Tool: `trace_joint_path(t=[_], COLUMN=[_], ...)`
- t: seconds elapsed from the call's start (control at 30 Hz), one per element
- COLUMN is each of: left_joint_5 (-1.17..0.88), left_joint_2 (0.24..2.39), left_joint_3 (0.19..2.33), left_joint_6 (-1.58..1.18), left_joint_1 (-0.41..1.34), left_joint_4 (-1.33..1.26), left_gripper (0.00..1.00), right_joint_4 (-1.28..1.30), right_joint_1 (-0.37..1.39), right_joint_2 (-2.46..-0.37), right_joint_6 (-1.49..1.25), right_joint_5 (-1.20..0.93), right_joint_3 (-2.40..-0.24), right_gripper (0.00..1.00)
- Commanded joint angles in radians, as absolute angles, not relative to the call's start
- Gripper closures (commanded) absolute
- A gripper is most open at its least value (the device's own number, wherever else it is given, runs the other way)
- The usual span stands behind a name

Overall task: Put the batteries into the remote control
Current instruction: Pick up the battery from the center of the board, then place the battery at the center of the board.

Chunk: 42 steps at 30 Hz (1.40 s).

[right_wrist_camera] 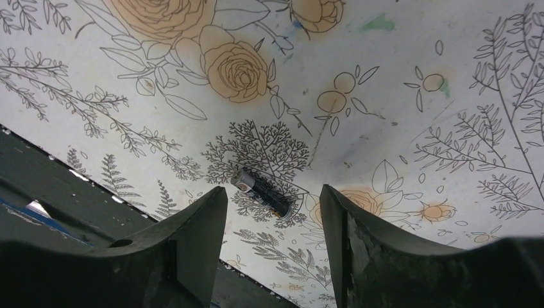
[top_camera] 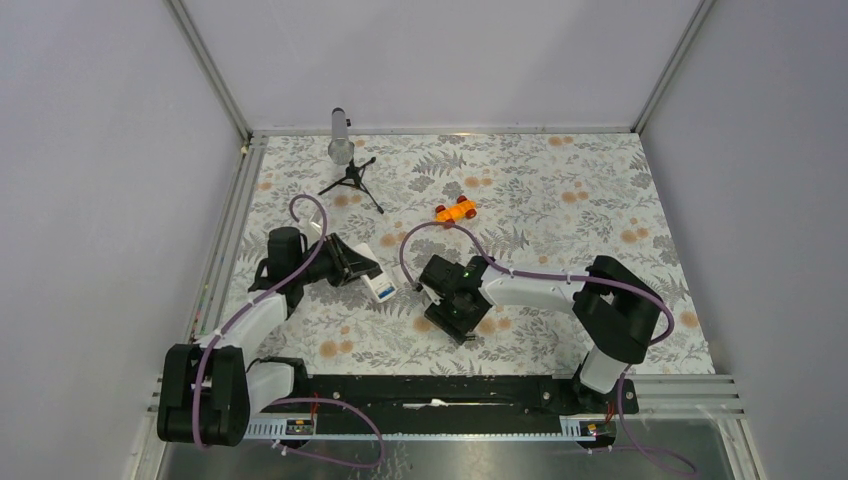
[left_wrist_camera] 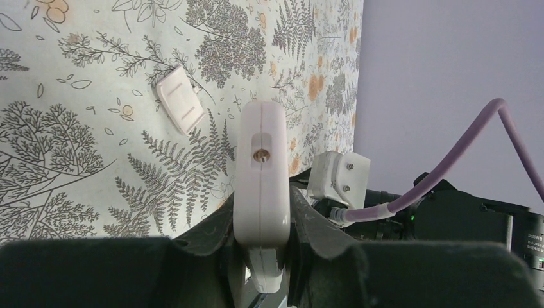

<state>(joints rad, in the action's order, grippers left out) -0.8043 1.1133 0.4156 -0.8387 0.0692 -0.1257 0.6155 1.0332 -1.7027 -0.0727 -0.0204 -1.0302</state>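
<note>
The remote control point(left_wrist_camera: 260, 173) is white and stands edge-on between the fingers of my left gripper point(left_wrist_camera: 262, 228), which is shut on it. In the top view the remote point(top_camera: 380, 286) sticks out of the left gripper point(top_camera: 360, 272) and shows a small blue patch at its outer end. I cannot tell whether that patch is the blue battery. A dark battery point(right_wrist_camera: 263, 192) lies on the patterned mat. My right gripper point(right_wrist_camera: 272, 221) is open just above it, with the battery lying slanted beyond the gap between the fingers. In the top view the right gripper point(top_camera: 456, 312) points down at the mat.
A small flat white cover piece point(left_wrist_camera: 181, 101) lies on the mat beyond the remote. An orange toy car point(top_camera: 455, 211) sits further back. A small black tripod point(top_camera: 352, 182) with an upright cylinder stands at the back left. The dark rail at the near table edge point(right_wrist_camera: 38, 192) lies on the near side of the right gripper.
</note>
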Motion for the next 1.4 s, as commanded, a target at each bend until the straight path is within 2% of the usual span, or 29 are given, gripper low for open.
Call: trace_joint_path(t=[0.0,0.17,0.33,0.47,0.53,0.63,0.93,1.1,1.23,1.37], left_joint_5=[-0.830,-0.836,-0.837,-0.839,-0.841,-0.842,-0.833,-0.832,-0.832,-0.831], left_joint_2=[1.103,1.119,1.126,1.126,1.124,1.120,1.100,1.093,1.083,1.077], left_joint_3=[0.398,0.397,0.402,0.403,0.405,0.403,0.413,0.414,0.414,0.416], left_joint_6=[-0.849,-0.861,-0.861,-0.861,-0.859,-0.859,-0.852,-0.858,-0.848,-0.845], left_joint_1=[0.054,0.050,0.045,0.042,0.040,0.040,0.037,0.038,0.037,0.037], left_joint_4=[-0.173,-0.198,-0.201,-0.200,-0.198,-0.198,-0.174,-0.177,-0.175,-0.175], left_gripper=[1.00,1.00,1.00,1.00,1.00,1.00,1.00,1.00,1.00,1.00], right_joint_4=[0.667,0.665,0.639,0.608,0.615,0.628,0.529,0.499,0.584,0.648], right_joint_1=[1.040,1.053,1.092,1.093,1.089,1.053,0.745,0.715,0.715,0.716], right_joint_2=[-1.708,-1.720,-1.753,-1.752,-1.754,-1.753,-1.707,-1.689,-1.742,-1.746], right_joint_6=[-0.038,-0.036,-0.062,-0.147,-0.195,-0.281,-0.712,-1.096,-1.226,-1.175], right_joint_5=[-0.058,-0.027,0.043,0.092,0.126,0.154,0.154,0.228,0.227,0.293], right_joint_3=[-1.069,-1.058,-1.059,-1.061,-1.068,-1.070,-1.012,-1.013,-1.071,-1.145], right_gripper=[0.37,0.37,0.43,0.60,0.72,0.79,0.76,0.72,0.72,0.49])
